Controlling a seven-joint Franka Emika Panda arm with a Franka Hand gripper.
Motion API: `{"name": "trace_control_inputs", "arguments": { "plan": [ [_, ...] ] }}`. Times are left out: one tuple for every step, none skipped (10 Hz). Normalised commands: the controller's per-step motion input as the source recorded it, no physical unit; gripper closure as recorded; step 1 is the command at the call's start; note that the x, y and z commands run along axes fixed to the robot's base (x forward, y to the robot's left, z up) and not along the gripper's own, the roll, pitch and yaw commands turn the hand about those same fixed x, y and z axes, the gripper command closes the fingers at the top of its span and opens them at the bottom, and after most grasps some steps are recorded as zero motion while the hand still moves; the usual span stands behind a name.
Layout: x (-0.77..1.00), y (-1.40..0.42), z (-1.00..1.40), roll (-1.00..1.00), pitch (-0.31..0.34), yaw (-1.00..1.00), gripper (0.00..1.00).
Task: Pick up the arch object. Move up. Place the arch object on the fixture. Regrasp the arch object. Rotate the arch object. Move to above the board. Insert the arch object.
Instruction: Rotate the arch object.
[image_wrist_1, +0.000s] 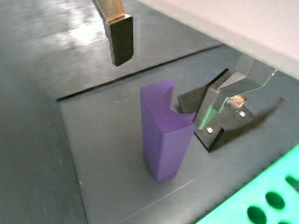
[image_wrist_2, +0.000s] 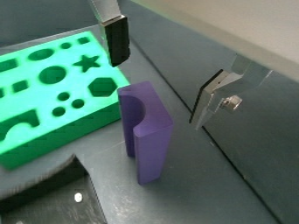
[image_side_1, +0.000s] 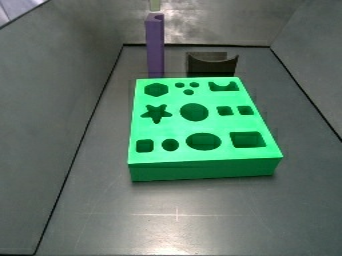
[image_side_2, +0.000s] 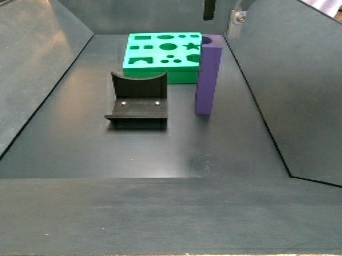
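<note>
Arch object (image_side_2: 209, 77): purple block standing upright on the surface (image_side_2: 174, 150), just beside the fixture (image_side_2: 138, 100), near the board (image_side_1: 201, 125); gripper (image_side_2: 209, 8) above it, holding nothing; fingers spread wide.

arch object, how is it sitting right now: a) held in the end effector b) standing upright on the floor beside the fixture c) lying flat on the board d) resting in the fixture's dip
b: the arch object stands on end on the floor beside the fixture, with the end effector above and clear of it.
</note>
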Motion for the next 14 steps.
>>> {"name": "trace_control_inputs", "arguments": {
  "plan": [
    [0.04, 0.02, -0.03, 0.01, 0.030, -1.00, 0.00],
    [0.04, 0.02, -0.03, 0.01, 0.035, -0.89, 0.00],
    [0.04, 0.02, -0.03, 0.01, 0.034, -0.58, 0.00],
    [0.04, 0.02, -0.03, 0.01, 0.034, -0.39, 0.00],
    [0.04, 0.02, -0.03, 0.01, 0.034, -0.25, 0.00],
    [0.00, 0.00, -1.00, 0.01, 0.034, -0.14, 0.00],
    [0.02, 0.00, -1.00, 0.02, 0.011, -0.08, 0.00],
    [0.02, 0.01, -1.00, 0.02, 0.000, -0.07, 0.00],
    [0.02, 0.01, -0.85, 0.04, -0.022, -0.04, 0.00],
    [0.01, 0.02, -0.75, 0.04, -0.031, -0.03, 0.00],
    [0.01, 0.02, -0.54, 0.05, -0.040, -0.02, 0.00],
    [0.01, 0.02, -0.39, 0.06, -0.043, -0.01, 0.00],
    [0.01, 0.01, -0.20, 0.07, -0.039, 0.00, 0.00],
    [0.00, 0.00, 0.00, 0.08, -0.034, 0.00, 1.00]
  ]
}}
